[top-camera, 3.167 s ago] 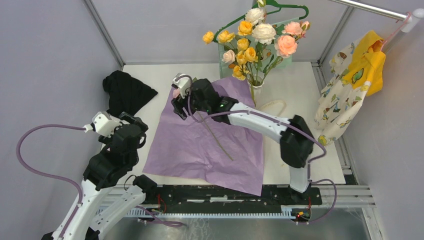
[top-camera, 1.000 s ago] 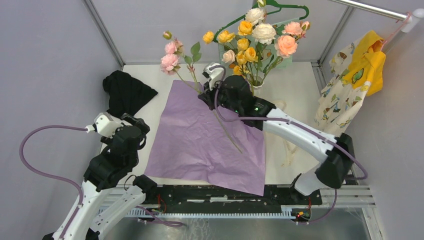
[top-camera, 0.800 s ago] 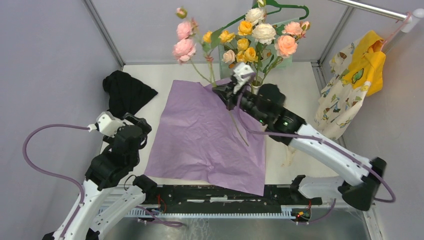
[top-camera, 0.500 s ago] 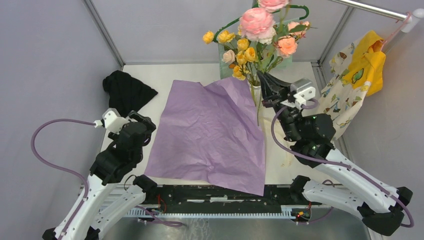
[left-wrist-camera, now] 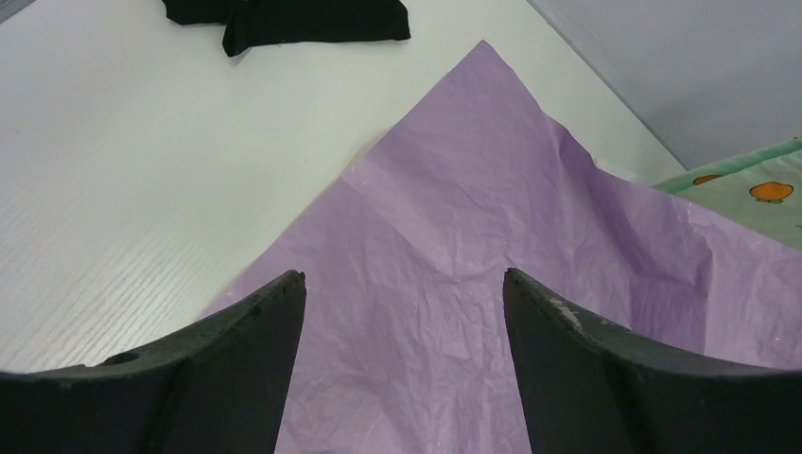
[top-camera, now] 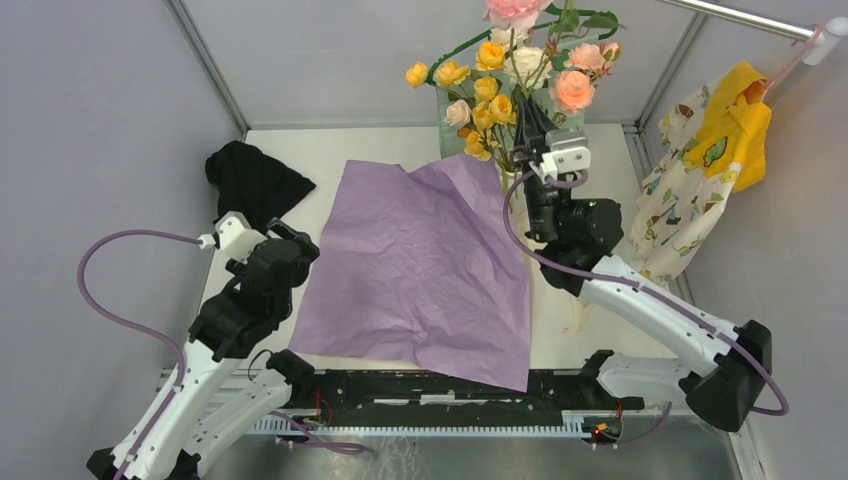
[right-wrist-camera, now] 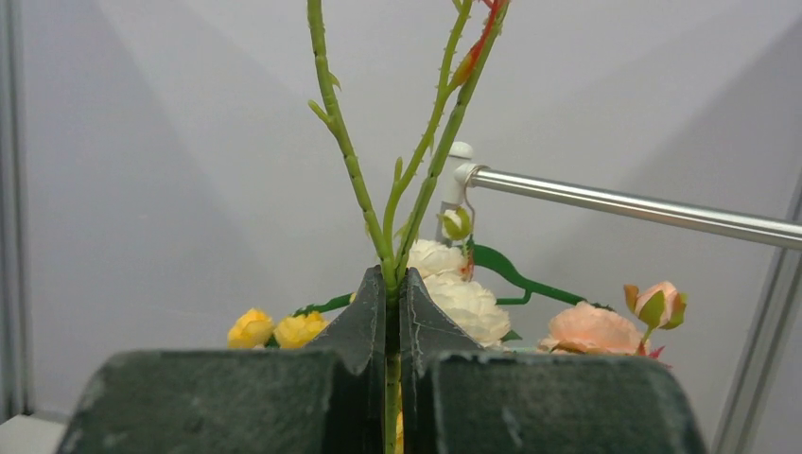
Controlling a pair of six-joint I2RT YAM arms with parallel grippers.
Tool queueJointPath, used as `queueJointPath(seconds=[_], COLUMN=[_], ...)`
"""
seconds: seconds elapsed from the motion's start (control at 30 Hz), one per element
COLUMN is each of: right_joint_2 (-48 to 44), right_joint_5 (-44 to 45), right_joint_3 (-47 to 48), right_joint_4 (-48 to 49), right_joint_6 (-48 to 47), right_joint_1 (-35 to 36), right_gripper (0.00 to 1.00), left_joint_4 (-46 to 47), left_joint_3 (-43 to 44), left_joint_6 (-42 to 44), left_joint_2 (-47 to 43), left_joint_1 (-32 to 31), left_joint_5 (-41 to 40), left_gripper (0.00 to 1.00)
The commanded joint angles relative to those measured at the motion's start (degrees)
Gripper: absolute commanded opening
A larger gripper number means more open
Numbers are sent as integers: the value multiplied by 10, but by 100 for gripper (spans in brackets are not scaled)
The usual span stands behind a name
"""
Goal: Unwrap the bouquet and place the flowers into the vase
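1. Now I am holding the right jaws shut on a rose stem [right-wrist-camera: 352, 168] beside the vase [top-camera: 511, 186].
2. I am aiming it straight down into the rim.
3. Left jaws are hanging open.

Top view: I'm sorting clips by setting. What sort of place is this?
Probably a robot test booth, not a home: plain grey walls, left arm and right arm bolted to a white table, a clothes rail.

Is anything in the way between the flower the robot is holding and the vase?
Only the roses already standing in the vase: they crowd its mouth, right by the stem pinched in the right gripper.
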Motion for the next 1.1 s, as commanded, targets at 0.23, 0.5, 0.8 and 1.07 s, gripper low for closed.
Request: queueJointPath(seconds=[0.23,0.5,0.8,1.07], right_joint_2=[82,104,112,101], right_joint_5=[-32,-37,-29,-30], right_joint_3=[137,127,61,-26], right_joint_4=[69,87,122,143], right_joint_6=[42,72,97,143], right_joint_1=[-85,-110,-129,-142], right_gripper=[0,0,0,0], left_joint_4=[33,37,37,39], left_joint_3=[-7,-7,-10,-11], left_joint_6=[16,16,15,13], left_joint_2=[10,21,19,23], left_joint_1=[0,-1,-1,-1], left_joint_5=[-10,-6,-5,-1], left_gripper=[82,82,82,82])
